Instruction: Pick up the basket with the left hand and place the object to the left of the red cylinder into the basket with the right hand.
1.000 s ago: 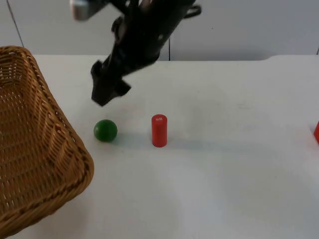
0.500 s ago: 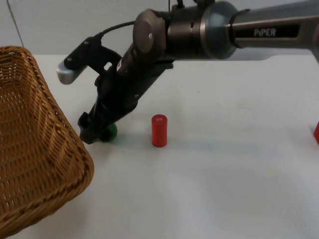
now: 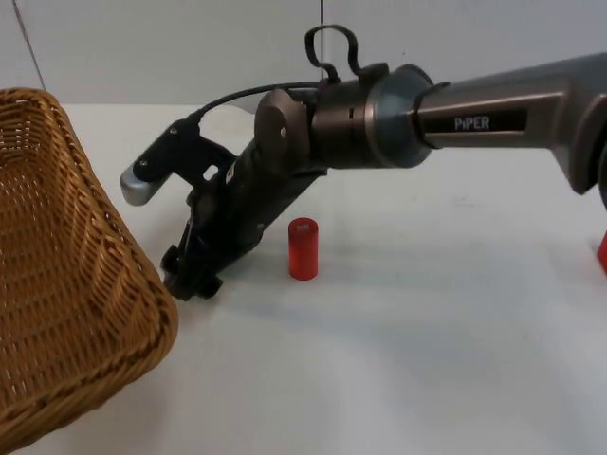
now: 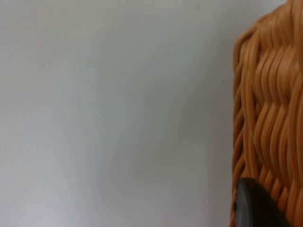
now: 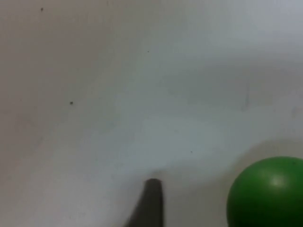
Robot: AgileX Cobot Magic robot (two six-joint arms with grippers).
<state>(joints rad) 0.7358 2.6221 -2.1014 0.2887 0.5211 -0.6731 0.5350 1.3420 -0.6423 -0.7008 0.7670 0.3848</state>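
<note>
the basket (image 3: pixel 66 284) hangs over the table's left edge, and the left gripper's hold on it cannot be told. the right gripper (image 3: pixel 190 280) is down at the table, just left of the red cylinder (image 3: pixel 303 248), its spread unclear; the green ball (image 5: pixel 267 194) sits between the fingers, so just close on it.

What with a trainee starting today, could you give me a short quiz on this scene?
1. True or false: the cylinder lies on its side.
2. The right gripper is down on the table at: A) the ball; B) the partition wall; C) the table's near edge.
3. Fill in: the left gripper is at the rim of the ___.
Key: 1 false, it stands upright; 2 A; 3 basket.
</note>
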